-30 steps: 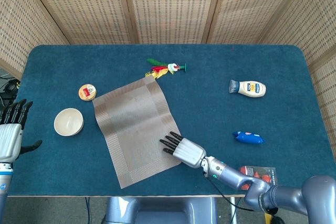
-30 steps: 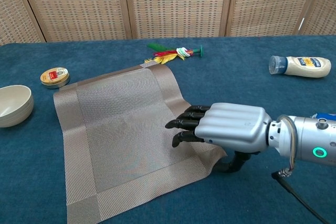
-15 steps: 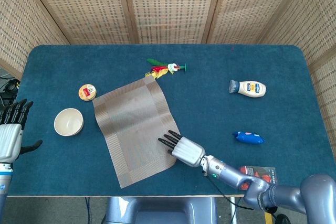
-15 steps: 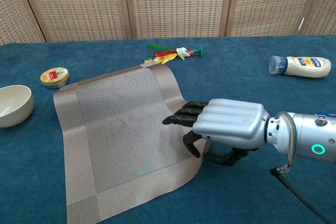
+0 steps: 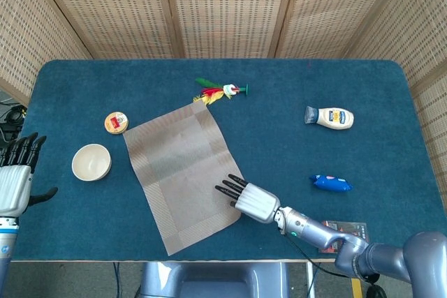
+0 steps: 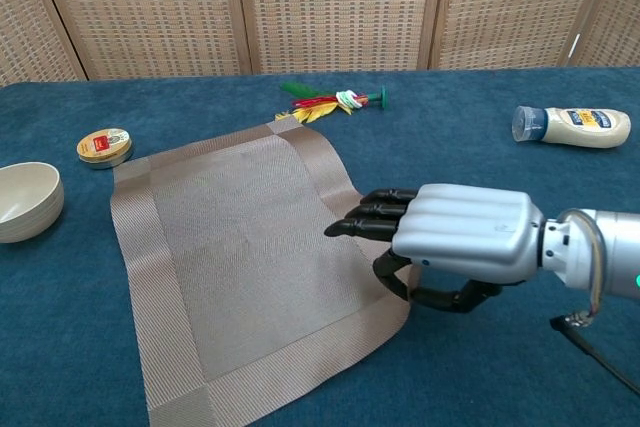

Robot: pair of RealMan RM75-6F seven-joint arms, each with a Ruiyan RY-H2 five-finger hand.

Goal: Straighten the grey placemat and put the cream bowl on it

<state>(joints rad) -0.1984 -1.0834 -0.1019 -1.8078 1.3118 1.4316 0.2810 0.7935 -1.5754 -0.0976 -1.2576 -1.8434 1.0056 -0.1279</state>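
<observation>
**Mat skewed, right hand on its near-right corner**

The right hand [image 5: 250, 199] lay palm-down at the mat's [image 5: 183, 172] near-right corner, fingers [image 6: 372, 217] stretched flat across the right border, thumb curled under by the edge. Chest view hinted at a pinch on that corner, but the contact was hidden under the palm, so I couldn't tell grip from plain pressing.

Key relation: the mat ran up and left from those fingers. Its long axis was canted, far end toward the feather toy [image 5: 218, 91], near end toward the table's [image 5: 391, 102] front edge, so the sides weren't parallel to that edge. My read: squaring it called for swinging the held corner about the far end, and the right hand was the only one placed for that.

The bowl [image 5: 91, 162] sat upright just left of the mat, apart from it, near the tin [image 5: 116, 123]. The left hand [image 5: 15, 185] hovered at the table's left edge, fingers apart, holding nothing, and was much nearer the bowl than the right. Likely split: right hand squares, left hand carries
</observation>
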